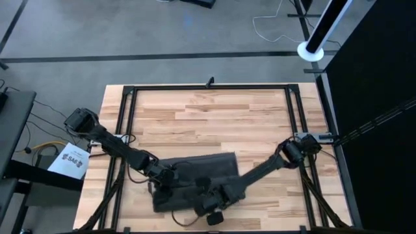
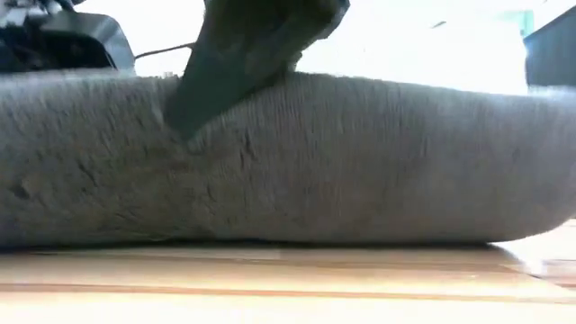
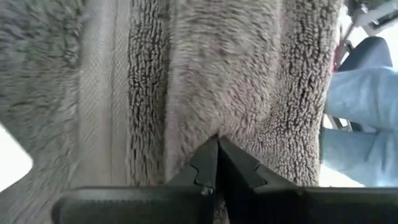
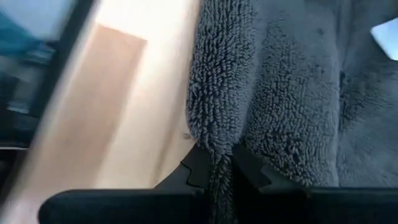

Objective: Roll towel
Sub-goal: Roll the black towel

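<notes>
One towel (image 1: 195,170) is lying on one worktop (image 1: 214,110). Two arms are reaching in, each with one claw: the left claw (image 1: 170,182) and the right claw (image 1: 218,203), both sitting at the towel. One white label (image 4: 387,30) is showing near the right claw.

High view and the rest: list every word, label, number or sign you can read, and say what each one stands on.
White sheet on the stand left of the table: it carries a dark printed logo and some print, too small to read.
White label on the towel in the right wrist view: no print can be made out.
Low view and left wrist view: no text at all.
</notes>
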Controlling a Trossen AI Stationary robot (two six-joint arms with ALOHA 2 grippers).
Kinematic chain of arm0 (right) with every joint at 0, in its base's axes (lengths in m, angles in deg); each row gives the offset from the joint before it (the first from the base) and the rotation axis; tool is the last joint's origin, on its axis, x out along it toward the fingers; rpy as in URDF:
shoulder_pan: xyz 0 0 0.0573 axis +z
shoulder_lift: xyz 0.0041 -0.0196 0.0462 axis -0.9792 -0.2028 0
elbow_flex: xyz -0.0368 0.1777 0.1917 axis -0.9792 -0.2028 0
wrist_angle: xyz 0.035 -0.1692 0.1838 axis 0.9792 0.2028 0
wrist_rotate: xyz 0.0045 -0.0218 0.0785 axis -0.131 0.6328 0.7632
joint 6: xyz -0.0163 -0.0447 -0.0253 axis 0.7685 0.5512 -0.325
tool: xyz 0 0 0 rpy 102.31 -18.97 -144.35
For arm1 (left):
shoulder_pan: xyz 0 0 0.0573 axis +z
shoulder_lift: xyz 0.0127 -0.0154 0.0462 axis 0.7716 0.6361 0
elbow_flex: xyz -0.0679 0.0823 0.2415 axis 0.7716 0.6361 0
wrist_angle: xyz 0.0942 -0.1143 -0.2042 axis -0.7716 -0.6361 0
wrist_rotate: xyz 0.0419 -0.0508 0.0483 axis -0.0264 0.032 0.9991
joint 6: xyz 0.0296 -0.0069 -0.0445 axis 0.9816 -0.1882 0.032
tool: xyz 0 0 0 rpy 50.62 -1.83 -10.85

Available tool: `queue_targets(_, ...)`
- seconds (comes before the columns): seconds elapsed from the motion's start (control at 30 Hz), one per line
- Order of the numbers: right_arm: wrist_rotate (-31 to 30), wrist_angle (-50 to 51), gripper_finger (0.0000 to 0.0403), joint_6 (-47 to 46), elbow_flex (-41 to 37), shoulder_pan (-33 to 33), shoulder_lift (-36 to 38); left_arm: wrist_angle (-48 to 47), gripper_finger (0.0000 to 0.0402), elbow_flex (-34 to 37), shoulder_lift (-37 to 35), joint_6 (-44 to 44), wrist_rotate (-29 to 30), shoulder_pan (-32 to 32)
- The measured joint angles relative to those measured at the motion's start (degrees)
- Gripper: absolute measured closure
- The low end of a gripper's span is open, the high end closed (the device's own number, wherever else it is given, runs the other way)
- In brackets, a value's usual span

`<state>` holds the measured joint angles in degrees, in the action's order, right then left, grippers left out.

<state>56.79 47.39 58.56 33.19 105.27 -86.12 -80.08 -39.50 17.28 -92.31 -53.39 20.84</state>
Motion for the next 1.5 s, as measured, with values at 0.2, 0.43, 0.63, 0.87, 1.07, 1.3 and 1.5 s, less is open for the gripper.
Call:
queue_targets(0.2, 16.86, -0.42, 0.0384, -0.78, -0.88, -4.79, 0.09, -10.06, 0.0402, 0.0, -5.31, 4.16, 1.78, 0.75)
queue_targets(0.43, 28.21, -1.96, 0.0384, -3.56, -0.93, -7.95, 0.4, -15.81, 0.0377, 0.0, -14.74, 8.82, 0.44, 0.24)
queue_targets(0.63, 28.7, -1.18, 0.0384, -4.11, -0.91, -8.67, 0.42, -10.35, 0.031, -0.17, -22.48, 8.68, -1.03, -5.02)
queue_targets(0.87, 28.73, -1.53, 0.0384, -5.63, -0.92, -10.75, 0.42, -1.32, 0.0216, -0.22, -18.14, 4.78, 6.83, -12.42)
queue_targets(1.07, 28.68, -3.76, 0.0384, -6.07, -0.91, -12.82, 0.42, 2.43, 0.0161, -0.22, -11.44, 3.44, 15.03, -14.41)
queue_targets(1.3, 28.62, -4.64, 0.0384, -4.59, -0.91, -14.06, 0.42, 7.61, 0.0137, -2.15, -3.15, -1.29, 20.14, -14.85)
queue_targets(1.5, 28.66, -4.32, 0.0384, -2.79, -0.91, -14.21, 0.42, -0.63, 0.0139, -10.35, 2.66, -4.51, 21.36, -14.92)
